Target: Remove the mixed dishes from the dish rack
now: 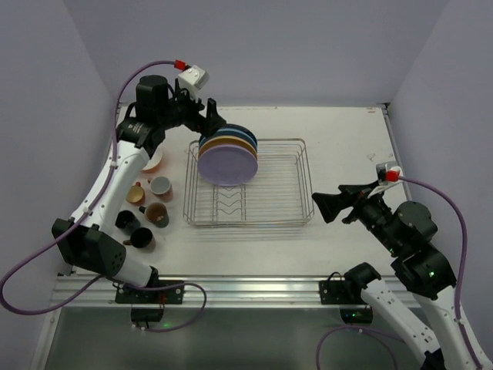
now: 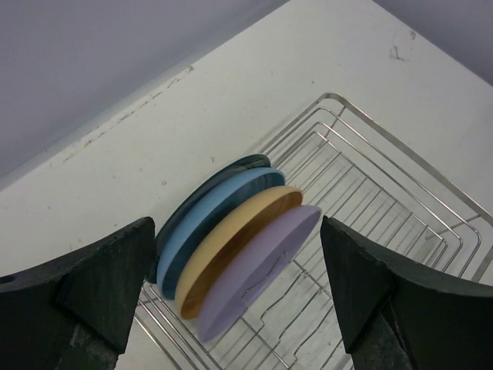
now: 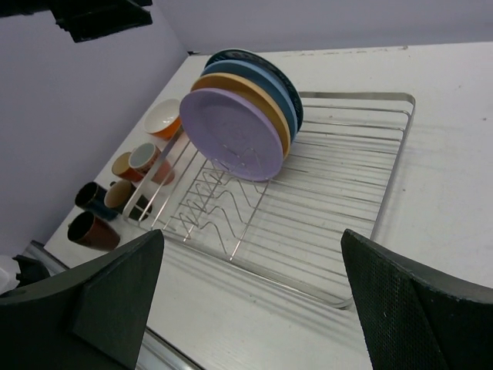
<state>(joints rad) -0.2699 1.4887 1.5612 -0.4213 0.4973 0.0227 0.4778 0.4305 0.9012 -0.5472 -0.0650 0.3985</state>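
The silver wire dish rack (image 1: 306, 173) sits mid-table. Several plates stand upright in its far-left dividers: lavender (image 1: 226, 163) in front, then yellow (image 1: 228, 141), blue (image 1: 240, 134) and a dark-rimmed one (image 2: 231, 166) behind. My left gripper (image 1: 208, 116) is open and empty, hovering above and behind the plates; in the left wrist view its fingers (image 2: 100, 285) straddle the stack from above. My right gripper (image 1: 327, 206) is open and empty, just right of the rack's near-right corner. The orange bowl (image 1: 154, 160) and several small cups (image 1: 157, 213) stand on the table left of the rack.
The cups cluster between the rack and the left arm's base: brown (image 3: 92, 230), black (image 3: 91, 196), orange (image 3: 123, 164). Purple walls close the table on the left, back and right. A metal rail (image 1: 246, 289) runs along the near edge.
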